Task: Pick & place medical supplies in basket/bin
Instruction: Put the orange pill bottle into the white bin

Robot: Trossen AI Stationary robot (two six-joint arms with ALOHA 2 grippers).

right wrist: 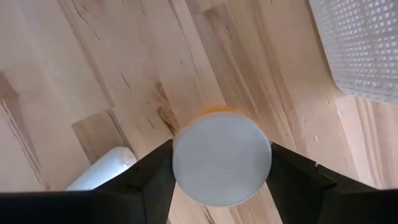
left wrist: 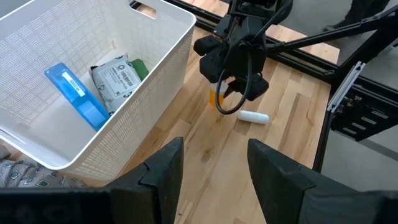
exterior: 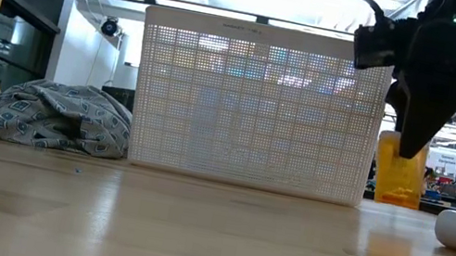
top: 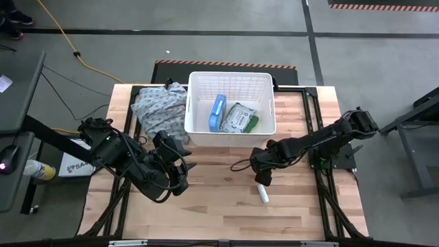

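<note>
An orange vial [exterior: 398, 177] with a round white top [right wrist: 221, 158] hangs upright in my right gripper [top: 263, 175], near the table's middle and just in front of the white basket [top: 232, 82]. A white tube [top: 263, 194] lies flat on the wood right beside it, toward the near edge. In the basket lie the blue-white packet [top: 218, 112], the grey-white soft pack [top: 238, 117] and the green bar [top: 253, 123]. My left gripper [left wrist: 211, 158] is open over the table to the basket's left front and holds nothing. My right gripper pinches the vial at its white top [right wrist: 221, 158] between the two fingers [right wrist: 146, 180], one on each side. The fingers come from above, pointing down. The orange body [exterior: 397, 181] hangs upright below them, its bottom a little clear of the table.
A grey patterned cloth [top: 159, 103] lies bunched against the basket's left side. Bare wood spreads along the near half of the table [top: 219, 213]. Black frame rails [top: 317, 123] run along the table's right side, under my right arm.
</note>
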